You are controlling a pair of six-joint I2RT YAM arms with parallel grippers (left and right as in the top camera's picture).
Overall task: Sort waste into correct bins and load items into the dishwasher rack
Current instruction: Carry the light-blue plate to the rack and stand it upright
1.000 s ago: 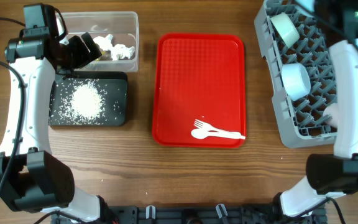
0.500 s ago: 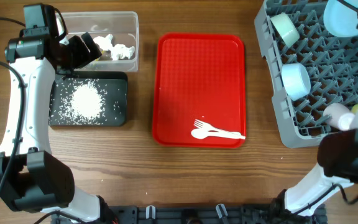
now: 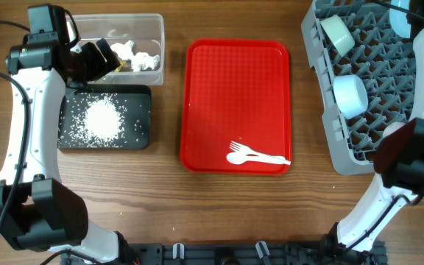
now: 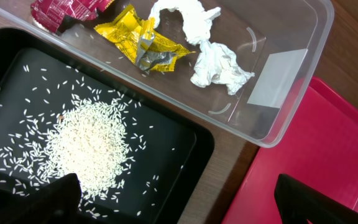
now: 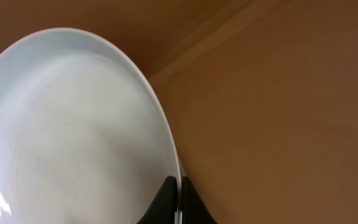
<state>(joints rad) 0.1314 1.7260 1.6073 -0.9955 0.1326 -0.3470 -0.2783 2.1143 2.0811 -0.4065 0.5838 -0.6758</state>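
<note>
We find the pale blue plate [image 5: 73,137] at the far right corner of the dishwasher rack [image 3: 321,88], its rim pinched between the nearly closed fingers of the right gripper [image 5: 179,200]; whether it touches the pegs we cannot tell. The left gripper [image 4: 179,202] hangs spread wide, holding nothing, over the black tray [image 4: 185,134] of rice grains [image 4: 89,140]. Just beside it, the clear tub [image 4: 278,118] contains wrappers [image 4: 145,40] and paper scraps [image 4: 219,65].

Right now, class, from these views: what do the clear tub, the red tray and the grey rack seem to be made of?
Clear tub: likely glossy transparent plastic; the table shows through its floor. Red tray: probably plastic, with a fine dotted, low-sheen texture. Grey rack: apparently matte moulded plastic, a grid with pegs.
</note>
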